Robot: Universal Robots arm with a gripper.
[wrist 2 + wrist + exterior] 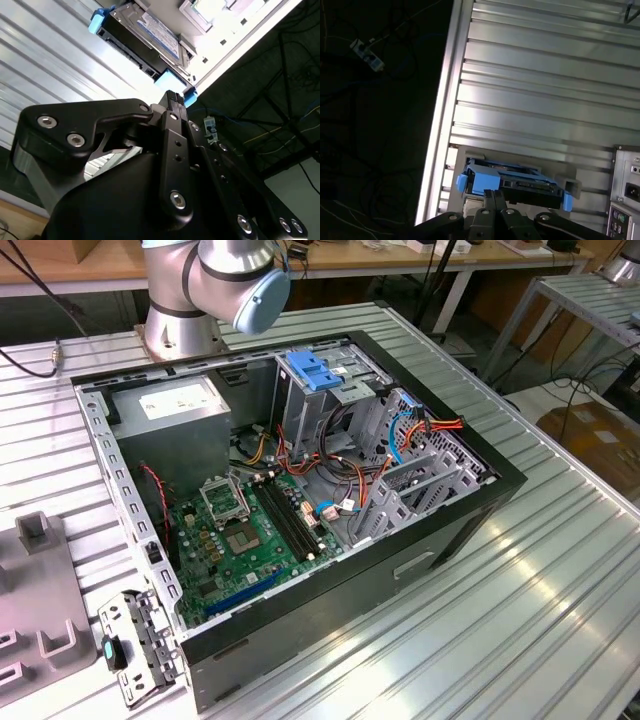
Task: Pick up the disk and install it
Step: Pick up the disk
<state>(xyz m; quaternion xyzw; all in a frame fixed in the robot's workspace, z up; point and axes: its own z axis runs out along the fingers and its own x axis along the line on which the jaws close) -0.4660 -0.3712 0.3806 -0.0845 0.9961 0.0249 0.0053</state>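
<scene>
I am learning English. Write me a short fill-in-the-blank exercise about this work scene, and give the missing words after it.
1. The gripper is nearest to the ___.
2. The plastic rails of that thing are coloured ___.
3. Inside the open computer case, the motherboard is coloured ___.

Missing words: disk; blue; green.

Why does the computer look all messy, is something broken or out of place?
Nothing looks broken or spilled. The computer case lies open, with coloured cables looping loosely inside. A metal latch stands swung open by its corner. The disk sits in its grey holder.
</scene>
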